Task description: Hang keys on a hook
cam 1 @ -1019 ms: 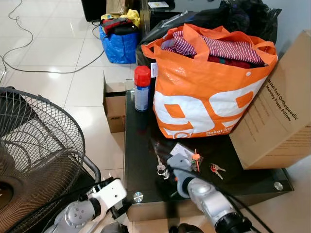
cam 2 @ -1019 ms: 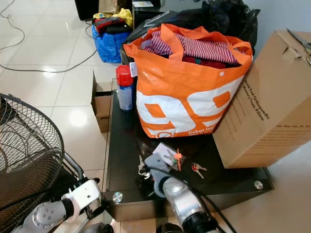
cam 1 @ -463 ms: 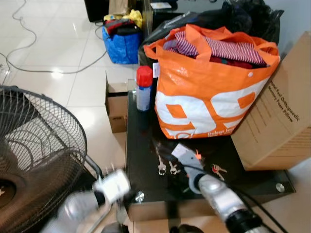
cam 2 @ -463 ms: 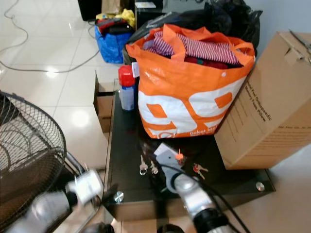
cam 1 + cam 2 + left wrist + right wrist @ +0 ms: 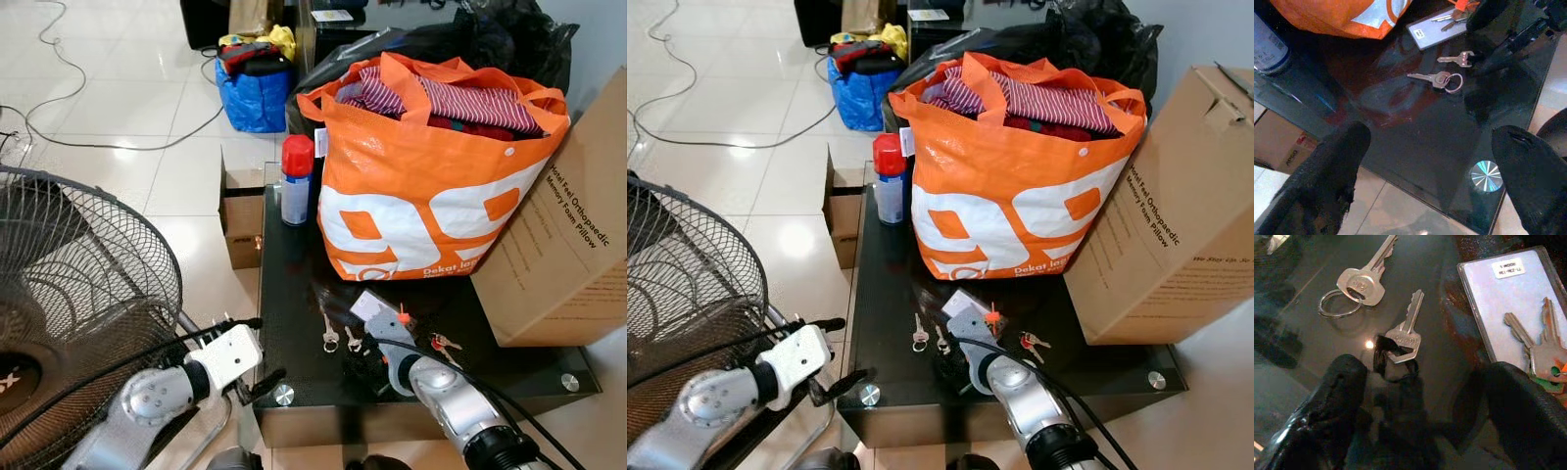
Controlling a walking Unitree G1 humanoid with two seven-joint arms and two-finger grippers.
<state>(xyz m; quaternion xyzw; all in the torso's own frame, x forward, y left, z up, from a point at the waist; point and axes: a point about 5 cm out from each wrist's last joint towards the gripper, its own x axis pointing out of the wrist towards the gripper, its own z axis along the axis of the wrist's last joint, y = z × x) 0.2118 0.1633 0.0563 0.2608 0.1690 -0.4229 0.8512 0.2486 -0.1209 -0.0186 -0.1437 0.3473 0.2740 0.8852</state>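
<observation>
Several keys (image 5: 1403, 335) lie loose on the black glass table (image 5: 294, 294), none yet lifted. Right gripper (image 5: 1425, 396) hovers over them, fingers spread and empty; left gripper (image 5: 1425, 161), likewise spread, waits at the table edge. Grasping and hanging remain.

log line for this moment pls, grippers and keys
phase: reach | right gripper: open, over key with black tag on glass table | left gripper: open, at table edge | key on ring: lying loose | hook: unseen

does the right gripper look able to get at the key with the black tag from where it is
Probably yes: the right gripper hangs open just over the black-tagged key on the glass table, nothing between them; the ringed key and card lie aside.
</observation>
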